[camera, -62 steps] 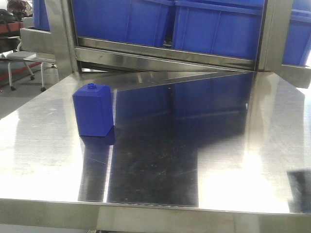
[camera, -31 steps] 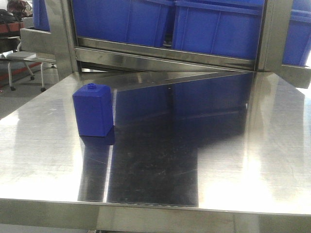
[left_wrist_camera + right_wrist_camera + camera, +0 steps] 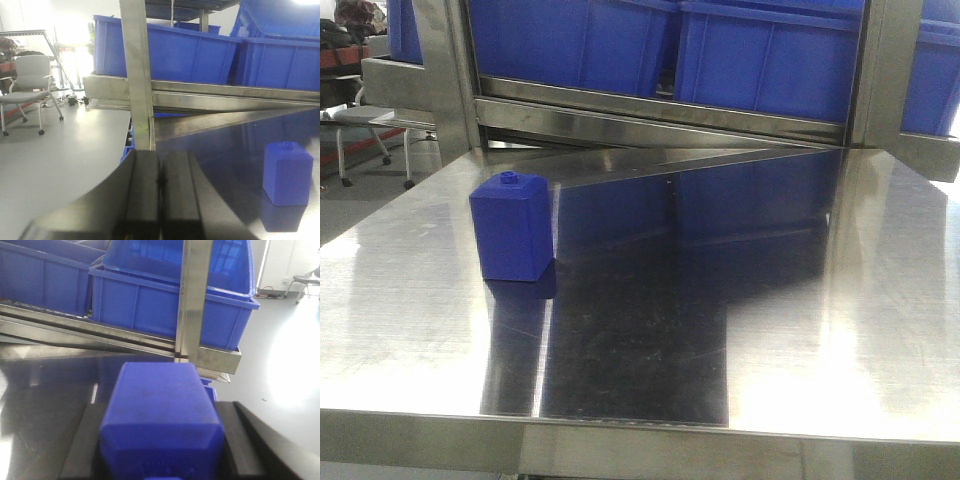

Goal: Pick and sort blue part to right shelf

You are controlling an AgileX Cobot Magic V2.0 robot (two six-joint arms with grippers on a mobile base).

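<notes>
Right wrist-mounted view: right gripper (image 3: 161,455) jaws pinch the blue part (image 3: 160,410) by flat sides; probably stiff, light, slick plastic.

The dark patch on the table (image 3: 920,390) has vanished.

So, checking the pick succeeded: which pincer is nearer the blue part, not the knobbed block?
Right. The right pincer is shut on the blue part, fingers on both sides. The left pincer is shut empty, only the knobbed block on the table ahead of it.
</notes>
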